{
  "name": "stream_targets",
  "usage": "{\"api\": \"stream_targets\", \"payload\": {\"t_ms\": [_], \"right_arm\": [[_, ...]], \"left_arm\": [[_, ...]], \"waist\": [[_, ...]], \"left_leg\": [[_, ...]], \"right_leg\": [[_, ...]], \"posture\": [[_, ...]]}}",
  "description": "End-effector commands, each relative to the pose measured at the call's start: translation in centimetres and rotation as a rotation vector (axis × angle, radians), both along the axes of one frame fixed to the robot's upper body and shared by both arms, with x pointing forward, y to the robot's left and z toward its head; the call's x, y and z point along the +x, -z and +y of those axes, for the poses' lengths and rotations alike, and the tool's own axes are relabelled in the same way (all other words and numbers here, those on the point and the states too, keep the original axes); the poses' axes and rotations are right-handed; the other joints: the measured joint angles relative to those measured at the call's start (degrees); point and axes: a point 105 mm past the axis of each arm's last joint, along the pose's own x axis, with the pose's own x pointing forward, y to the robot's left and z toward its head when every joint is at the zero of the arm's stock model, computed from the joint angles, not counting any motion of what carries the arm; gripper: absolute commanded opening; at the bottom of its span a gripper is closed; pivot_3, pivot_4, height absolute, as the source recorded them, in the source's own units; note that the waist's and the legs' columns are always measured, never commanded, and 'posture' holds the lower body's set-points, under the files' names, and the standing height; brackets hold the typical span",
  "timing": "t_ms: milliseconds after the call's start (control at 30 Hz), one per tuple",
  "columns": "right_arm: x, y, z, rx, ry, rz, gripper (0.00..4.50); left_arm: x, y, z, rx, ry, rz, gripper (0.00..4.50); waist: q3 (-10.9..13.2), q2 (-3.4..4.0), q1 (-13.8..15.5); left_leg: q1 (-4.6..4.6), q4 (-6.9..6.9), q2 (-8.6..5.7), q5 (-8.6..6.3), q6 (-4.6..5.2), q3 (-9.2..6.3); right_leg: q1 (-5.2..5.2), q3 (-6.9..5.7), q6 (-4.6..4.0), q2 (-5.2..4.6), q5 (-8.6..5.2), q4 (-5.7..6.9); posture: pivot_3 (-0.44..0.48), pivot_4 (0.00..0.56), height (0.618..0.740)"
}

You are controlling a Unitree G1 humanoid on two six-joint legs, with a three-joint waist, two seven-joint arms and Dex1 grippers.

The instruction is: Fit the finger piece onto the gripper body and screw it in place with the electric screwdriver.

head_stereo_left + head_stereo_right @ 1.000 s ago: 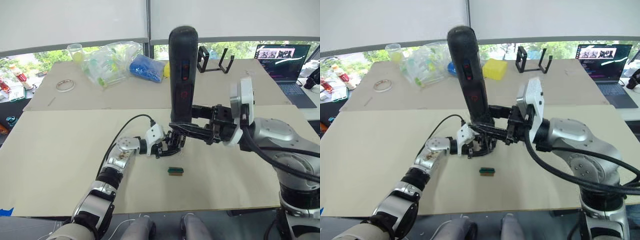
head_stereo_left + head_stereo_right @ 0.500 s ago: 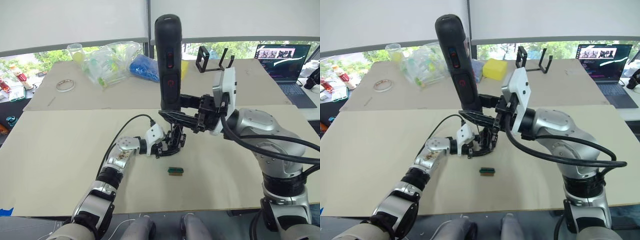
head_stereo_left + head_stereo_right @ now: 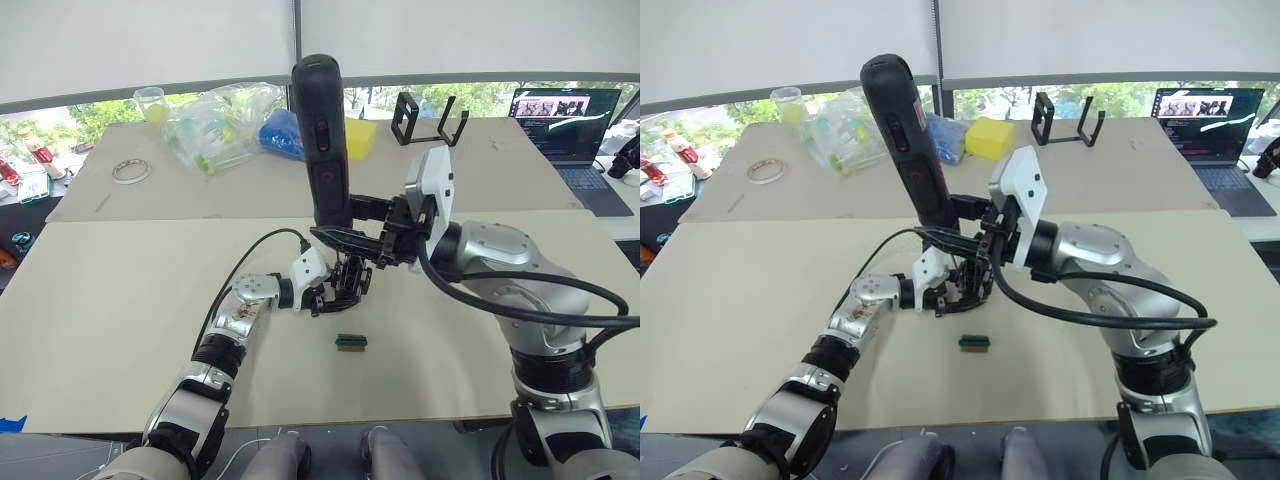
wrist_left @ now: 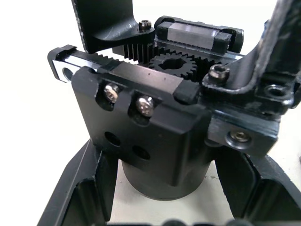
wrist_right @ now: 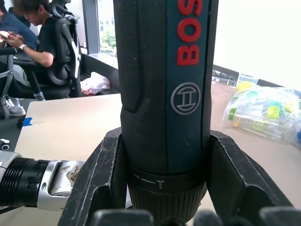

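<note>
The left hand [image 3: 335, 292] grips the gripper body [image 4: 155, 136] on the table [image 3: 120, 290]; the right hand [image 3: 345, 237] grips the electric screwdriver [image 3: 320, 140], upright just above it.

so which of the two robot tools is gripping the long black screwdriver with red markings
The right tool: its black fingers clamp the long black electric screwdriver, held nearly upright. The left tool instead holds the small black gripper body on the table.

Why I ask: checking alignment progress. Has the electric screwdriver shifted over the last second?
Yes. The electric screwdriver, shut in the right gripper, has moved toward the robot's left: its top now stands left of the black frame stand, nearer the blue bag.
</note>
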Motion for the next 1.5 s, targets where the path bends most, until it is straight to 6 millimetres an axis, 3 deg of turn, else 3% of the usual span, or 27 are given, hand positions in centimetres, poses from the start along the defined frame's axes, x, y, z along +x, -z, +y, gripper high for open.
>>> {"api": "stream_targets", "payload": {"t_ms": [33,500,1067,1500], "right_arm": [[-0.8,-1.4,0.0,0.038,-0.024,-0.072,1.91],[-1.5,-3.1,-0.9,0.140,-0.026,-0.063,1.91],[-1.5,-2.8,-0.5,0.142,-0.027,-0.038,1.91],[-0.9,-1.1,-0.7,0.100,-0.003,-0.041,1.91]], "left_arm": [[0.1,-0.9,0.0,-0.025,0.002,-0.024,2.45],[0.1,-1.0,-0.1,-0.029,0.005,-0.026,2.45],[0.0,-1.0,0.0,-0.030,0.009,-0.029,2.45],[-0.1,-1.1,0.0,-0.031,0.008,-0.031,2.45]], "waist": [[0.00,0.00,0.00],[0.00,0.00,-0.15],[0.00,0.00,-0.19],[0.00,0.00,-0.41]], "left_leg": [[0.00,0.00,0.00,0.00,0.00,0.00],[0.00,0.00,0.01,0.00,0.00,0.00],[0.00,-0.01,0.01,0.00,0.00,0.00],[0.00,-0.01,0.01,0.00,0.00,0.00]], "right_leg": [[0.00,0.00,0.00,0.00,0.00,0.00],[0.00,0.00,0.00,0.00,0.00,0.00],[-0.01,0.01,0.00,-0.01,0.00,0.01],[-0.02,0.00,0.00,0.01,0.00,0.01]], "posture": [[0.000,0.150,0.740],[0.000,0.150,0.740],[0.000,0.150,0.740],[0.000,0.150,0.740]]}}
